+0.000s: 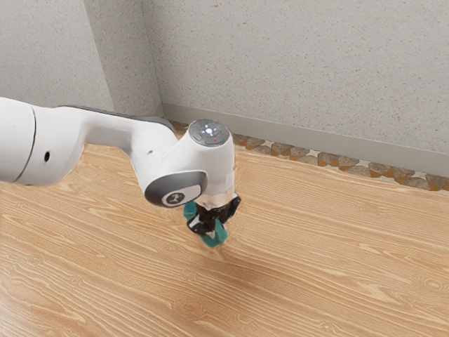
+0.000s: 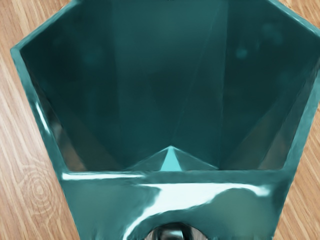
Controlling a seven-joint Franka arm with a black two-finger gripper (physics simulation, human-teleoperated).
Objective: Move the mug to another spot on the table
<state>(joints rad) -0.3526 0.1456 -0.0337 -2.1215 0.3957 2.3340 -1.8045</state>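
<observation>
My gripper [image 1: 210,223] pinches mug [image 2: 165,100] wall, fingers narrow. Lift straight off table [image 1: 316,267], no tilt, w/ firm squeeze.

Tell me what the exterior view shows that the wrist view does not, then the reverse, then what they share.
Exterior view: the white arm, the black tool down at the mug, the grey wall and a strip of pebbles at its foot. Wrist view: the inside of the mug, dark and faceted, seen from above, with its glossy rim close under the hand. Both: the teal mug and the wood-grain table.
</observation>
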